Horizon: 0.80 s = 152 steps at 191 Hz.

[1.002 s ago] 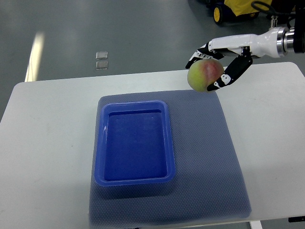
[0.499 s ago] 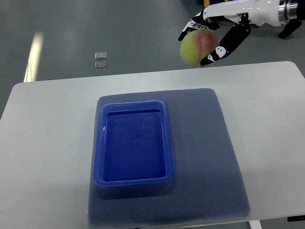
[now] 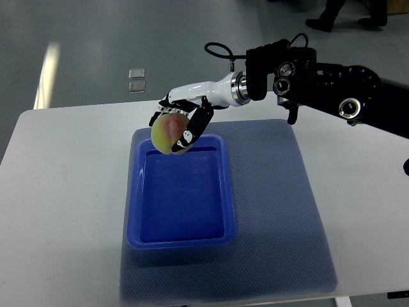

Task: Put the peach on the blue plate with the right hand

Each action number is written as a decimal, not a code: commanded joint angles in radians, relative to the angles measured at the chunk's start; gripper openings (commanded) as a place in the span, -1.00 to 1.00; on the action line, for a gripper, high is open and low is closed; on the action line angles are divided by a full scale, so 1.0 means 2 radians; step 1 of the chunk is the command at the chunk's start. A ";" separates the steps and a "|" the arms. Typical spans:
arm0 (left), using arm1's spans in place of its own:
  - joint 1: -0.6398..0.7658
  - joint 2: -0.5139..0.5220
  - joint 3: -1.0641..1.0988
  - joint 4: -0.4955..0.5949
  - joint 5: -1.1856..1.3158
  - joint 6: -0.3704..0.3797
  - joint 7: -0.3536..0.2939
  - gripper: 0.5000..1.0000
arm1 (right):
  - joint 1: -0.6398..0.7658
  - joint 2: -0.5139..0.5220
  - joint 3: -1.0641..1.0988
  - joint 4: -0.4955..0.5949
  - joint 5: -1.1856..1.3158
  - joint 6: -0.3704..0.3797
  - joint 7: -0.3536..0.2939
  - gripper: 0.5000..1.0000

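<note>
A white counter (image 3: 64,192) stands on a grey workshop floor, carrying a dark blue-grey mat (image 3: 281,211) at mid-frame. Two small clear squares (image 3: 136,80) lie on the floor beyond the counter, upper left of the frame. On the left part of the mat sits the blue plate (image 3: 181,236), a shallow rectangular tray, long axis running from top to bottom of the frame, nothing in it.

The peach (image 3: 169,135) is off the surface, over the plate's upper-left corner, close by the rim. The right hand (image 3: 181,121) grips it from the right, fingers curled round both sides.

The right arm reaches in from the right edge, extended leftward across the upper mat. The left arm is not seen.

Judgement: the plate's open middle lies toward the bottom of the frame from the hand; lowering and release remain outstanding.
</note>
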 commanded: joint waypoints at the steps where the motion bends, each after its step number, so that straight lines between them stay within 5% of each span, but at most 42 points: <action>1: 0.000 0.000 0.000 0.000 0.000 0.000 0.000 1.00 | -0.032 0.050 -0.001 -0.028 -0.026 -0.012 0.000 -1.00; 64: 0.000 0.000 0.000 0.000 0.000 0.000 0.000 1.00 | -0.083 0.081 0.000 -0.093 -0.079 -0.015 0.001 -1.00; 87: 0.000 0.000 -0.001 0.000 0.000 0.000 0.000 1.00 | -0.088 0.081 -0.001 -0.100 -0.083 -0.014 0.002 -0.85; 100: 0.000 0.000 -0.001 0.000 0.000 0.000 0.000 1.00 | -0.095 0.081 0.000 -0.101 -0.086 -0.013 0.002 -0.57; 109: 0.000 0.000 -0.001 0.000 0.000 0.000 0.000 1.00 | -0.095 0.081 0.000 -0.101 -0.086 -0.013 0.002 -0.57; 110: 0.000 0.000 0.000 0.000 0.000 0.000 0.000 1.00 | -0.096 0.081 0.000 -0.101 -0.086 -0.013 0.003 -0.14; 118: 0.000 0.000 0.000 0.000 0.000 0.000 0.000 1.00 | -0.097 0.081 0.001 -0.101 -0.085 -0.013 0.003 0.36; 126: 0.000 0.000 0.000 0.000 0.000 0.000 0.000 1.00 | -0.097 0.081 0.002 -0.101 -0.085 -0.013 0.003 0.60; 152: 0.000 0.000 0.000 0.000 0.000 0.000 0.000 1.00 | -0.093 0.081 0.005 -0.101 -0.085 -0.010 0.003 0.72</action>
